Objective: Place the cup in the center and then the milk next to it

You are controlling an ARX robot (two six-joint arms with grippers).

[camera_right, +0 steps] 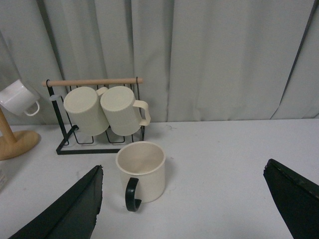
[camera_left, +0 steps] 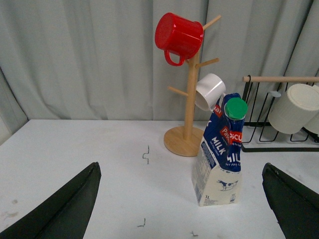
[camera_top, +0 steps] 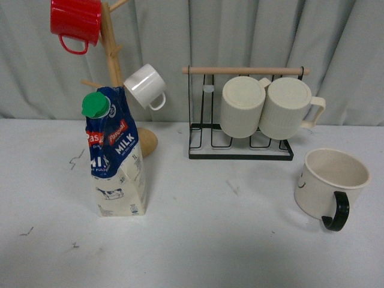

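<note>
The cup [camera_top: 329, 183], cream-white with a black handle, stands upright on the table's right side, handle toward the camera. The right wrist view shows the cup [camera_right: 141, 171] ahead of my open right gripper [camera_right: 184, 209], nearer its left finger, untouched. The milk [camera_top: 116, 156], a blue-and-white carton with a green cap, stands on the left and leans slightly. My open left gripper [camera_left: 184, 204] faces the milk [camera_left: 220, 154] from a short way off, with nothing between its fingers. Neither arm appears in the front view.
A wooden mug tree [camera_top: 114, 66] behind the milk carries a red mug [camera_top: 75, 21] and a small white mug [camera_top: 145, 86]. A black wire rack [camera_top: 240, 120] at the back holds two ribbed cream mugs [camera_top: 243, 105]. Grey curtains hang behind the white table [camera_top: 210, 240].
</note>
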